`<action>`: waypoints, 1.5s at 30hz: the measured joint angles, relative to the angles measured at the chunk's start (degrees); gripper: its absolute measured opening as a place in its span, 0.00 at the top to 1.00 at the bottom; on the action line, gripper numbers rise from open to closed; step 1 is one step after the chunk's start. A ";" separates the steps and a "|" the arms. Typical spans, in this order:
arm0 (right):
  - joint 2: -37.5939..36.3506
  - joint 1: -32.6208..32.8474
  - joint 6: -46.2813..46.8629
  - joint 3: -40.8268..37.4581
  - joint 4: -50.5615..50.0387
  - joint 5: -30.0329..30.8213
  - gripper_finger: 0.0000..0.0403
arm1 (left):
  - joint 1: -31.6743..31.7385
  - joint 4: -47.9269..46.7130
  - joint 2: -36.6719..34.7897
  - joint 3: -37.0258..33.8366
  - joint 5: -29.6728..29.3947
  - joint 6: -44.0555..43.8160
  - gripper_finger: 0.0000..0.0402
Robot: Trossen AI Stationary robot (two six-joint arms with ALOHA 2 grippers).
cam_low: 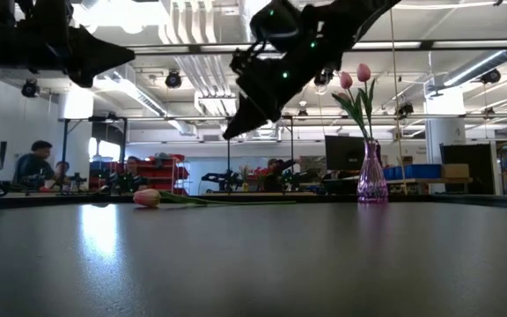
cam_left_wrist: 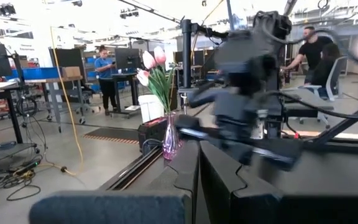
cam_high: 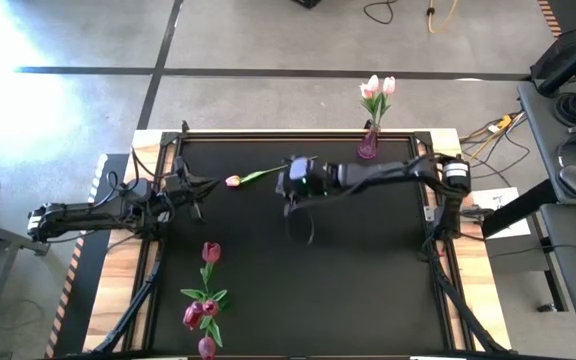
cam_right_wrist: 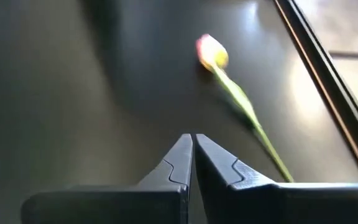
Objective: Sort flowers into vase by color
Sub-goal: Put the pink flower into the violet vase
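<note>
A purple glass vase (cam_high: 368,146) (cam_low: 372,179) stands at the mat's far edge with pale pink tulips (cam_high: 376,88) upright in it. One pale pink tulip (cam_high: 234,181) (cam_right_wrist: 212,52) lies flat on the mat, head toward the table's left. My right gripper (cam_right_wrist: 191,138) (cam_low: 228,135) hangs shut above its stem end, slanting down, clear of the table. Four dark magenta tulips (cam_high: 204,300) lie at the near left. My left gripper (cam_left_wrist: 199,148) (cam_high: 198,190) waits shut at the table's left side.
The black mat (cam_high: 368,280) has a raised dark frame (cam_high: 446,250) along its edges, with wooden boards outside it. A cable loop (cam_high: 300,228) hangs under the right arm. A desk with equipment (cam_high: 568,120) stands to the right. People show in the room beyond.
</note>
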 joint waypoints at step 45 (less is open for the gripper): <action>44.80 -9.02 6.17 59.15 -27.81 3.41 0.66 | 0.00 -3.02 0.09 0.00 0.37 -0.42 1.00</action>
